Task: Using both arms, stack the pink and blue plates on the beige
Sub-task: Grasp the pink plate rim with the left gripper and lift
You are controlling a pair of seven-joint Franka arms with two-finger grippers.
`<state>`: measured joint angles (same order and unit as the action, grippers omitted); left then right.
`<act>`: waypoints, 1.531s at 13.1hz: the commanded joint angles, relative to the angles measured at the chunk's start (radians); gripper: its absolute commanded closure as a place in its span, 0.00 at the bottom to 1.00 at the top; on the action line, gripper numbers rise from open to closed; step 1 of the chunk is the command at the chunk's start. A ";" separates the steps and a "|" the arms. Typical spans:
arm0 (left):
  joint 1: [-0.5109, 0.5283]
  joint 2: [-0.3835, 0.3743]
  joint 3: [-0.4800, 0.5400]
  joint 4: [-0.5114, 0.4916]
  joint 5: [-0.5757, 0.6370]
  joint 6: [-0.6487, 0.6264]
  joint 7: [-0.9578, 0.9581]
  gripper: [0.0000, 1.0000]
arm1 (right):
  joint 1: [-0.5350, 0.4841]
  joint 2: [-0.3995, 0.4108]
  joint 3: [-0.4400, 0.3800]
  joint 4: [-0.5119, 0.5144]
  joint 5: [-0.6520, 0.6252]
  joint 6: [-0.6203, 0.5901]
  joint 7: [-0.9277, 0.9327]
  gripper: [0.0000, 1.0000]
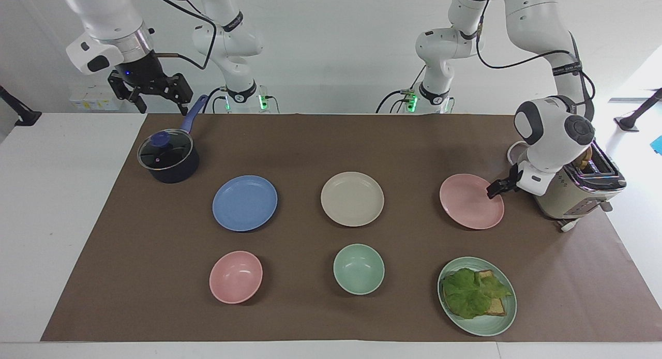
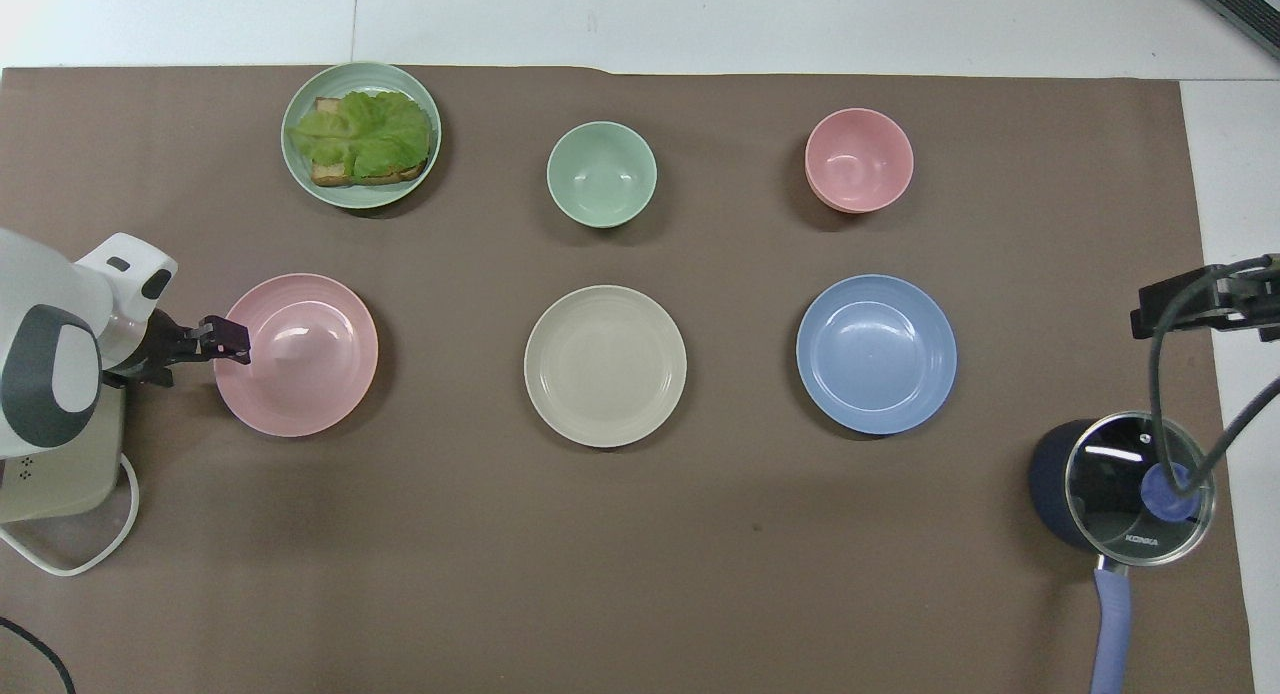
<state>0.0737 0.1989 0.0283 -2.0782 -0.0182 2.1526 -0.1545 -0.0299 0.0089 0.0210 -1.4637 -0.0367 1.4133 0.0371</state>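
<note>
Two robot arms, three plates in a row mid-worktop — none stacked.

Pink plate (image 1: 471, 201) toward the left arm's end, beige plate (image 1: 352, 198) central, blue plate (image 1: 244, 203). Left gripper (image 1: 492, 190) at pink plate's rim, grip unclear; right gripper (image 1: 151, 96) spread wide above a pot (image 1: 168, 157).

I'm seeing two glossy white jointed arms, the left arm (image 1: 553, 136) with dark grey round joint caps, the right arm (image 1: 111, 35) with a silver ring at the wrist. Black cables loop along both. Small black grippers; green lights glow at the bases.
</note>
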 commanded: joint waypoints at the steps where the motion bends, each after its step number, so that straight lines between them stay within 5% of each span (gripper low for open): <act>1: -0.011 -0.033 -0.007 -0.045 0.008 0.001 -0.076 0.56 | -0.010 -0.020 0.004 -0.021 0.021 0.013 0.013 0.00; 6: -0.015 -0.035 -0.008 -0.043 0.008 -0.036 -0.206 1.00 | -0.010 -0.020 0.004 -0.021 0.021 0.013 0.013 0.00; 10: -0.017 -0.030 -0.018 0.009 -0.005 -0.124 -0.200 1.00 | -0.010 -0.020 0.004 -0.021 0.023 0.013 0.013 0.00; 14: -0.057 -0.036 -0.019 0.183 -0.127 -0.336 -0.214 1.00 | -0.010 -0.020 0.002 -0.021 0.021 0.013 0.013 0.00; 20: -0.279 -0.070 -0.019 0.222 -0.187 -0.375 -0.344 1.00 | -0.010 -0.020 0.004 -0.021 0.021 0.013 0.013 0.00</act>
<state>-0.1295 0.1406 -0.0073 -1.8500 -0.1902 1.7893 -0.4580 -0.0303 0.0089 0.0205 -1.4637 -0.0367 1.4133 0.0371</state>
